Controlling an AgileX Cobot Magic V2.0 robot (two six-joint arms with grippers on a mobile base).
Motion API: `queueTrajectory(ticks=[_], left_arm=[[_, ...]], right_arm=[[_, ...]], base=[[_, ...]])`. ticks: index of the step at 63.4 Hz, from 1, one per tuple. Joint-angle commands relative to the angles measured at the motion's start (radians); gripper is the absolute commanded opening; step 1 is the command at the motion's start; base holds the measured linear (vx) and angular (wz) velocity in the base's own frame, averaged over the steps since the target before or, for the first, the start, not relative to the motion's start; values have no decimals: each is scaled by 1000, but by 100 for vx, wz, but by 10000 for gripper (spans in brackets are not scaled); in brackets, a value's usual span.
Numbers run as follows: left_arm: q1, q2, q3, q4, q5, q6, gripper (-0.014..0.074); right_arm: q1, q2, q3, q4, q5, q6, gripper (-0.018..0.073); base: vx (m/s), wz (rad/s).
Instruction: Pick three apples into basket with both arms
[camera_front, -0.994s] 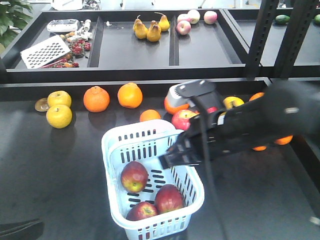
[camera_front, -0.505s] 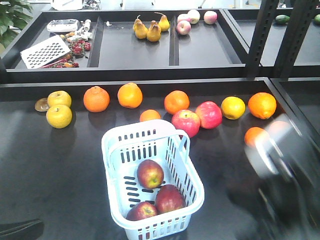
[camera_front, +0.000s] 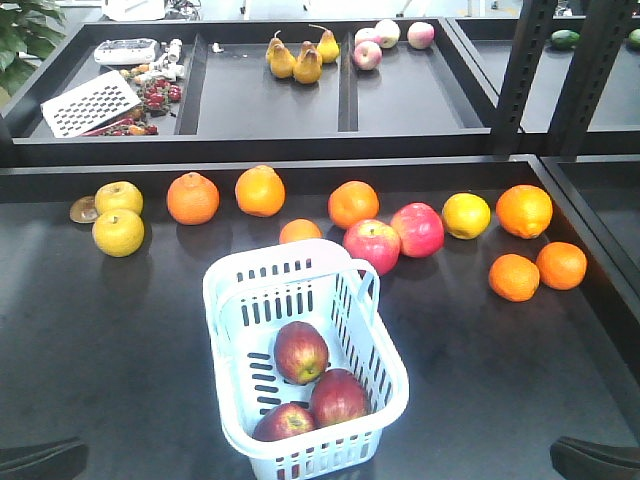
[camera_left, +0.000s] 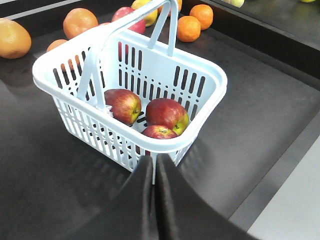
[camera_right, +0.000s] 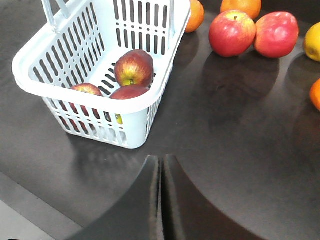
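Three dark red apples (camera_front: 301, 352) lie together in the near half of the basket (camera_front: 228, 300), which stands on the worktop (camera_front: 480, 360). The job looks complete. The left claw (camera_left: 154, 167) and right claw (camera_right: 161, 167) hang pinched narrow and empty well clear of the basket on either side; a retreat is unlikely to clip the raised handle (camera_left: 125, 22) and tip it. No readable labels or writing anywhere.

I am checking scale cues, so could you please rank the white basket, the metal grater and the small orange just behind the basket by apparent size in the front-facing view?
1. Pale bluish-white slotted plastic basket, plainly largest.
2. Flat perforated metal grater, though it lies farther away, so its true size is unsure.
3. Small round orange behind the basket, smallest.
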Motion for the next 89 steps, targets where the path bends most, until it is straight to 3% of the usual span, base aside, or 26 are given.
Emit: queueTrajectory(ticks=[1, 52, 57, 61, 72, 75, 82, 89], left_arm=[[-2, 4, -25, -35, -46, -6, -6], [-2, 4, -25, -39, -75, -11, -6], [-2, 4, -25, -4, -88, -91, -6], [-2, 4, -25, 98, -91, -211, -6], [-2, 3, -25, 514, -90, -759, -6], [-2, 3, -25, 609, -92, -849, -6], [-2, 2, -19, 714, -95, -907, -6], [-2, -12, 49, 723, -162, -887, -6]], right_arm=[[-2, 4, -26, -14, -73, 0, -4], [-2, 4, -26, -14, -73, 0, -4], [-2, 4, -26, -14, -73, 0, -4], [-2, 4, -26, -14, -73, 0, -4], [-2, 4, -26, -14, -73, 0, -4], [-2, 4, -26, -14, -72, 0, -4], [-2, 4, -26, -14, -72, 0, -4], [-2, 4, -26, -14, -72, 0, -4]], base=[[0, 0], [0, 0], [0, 0], [0, 0], [0, 0], [0, 0], [0, 0], [0, 0]])
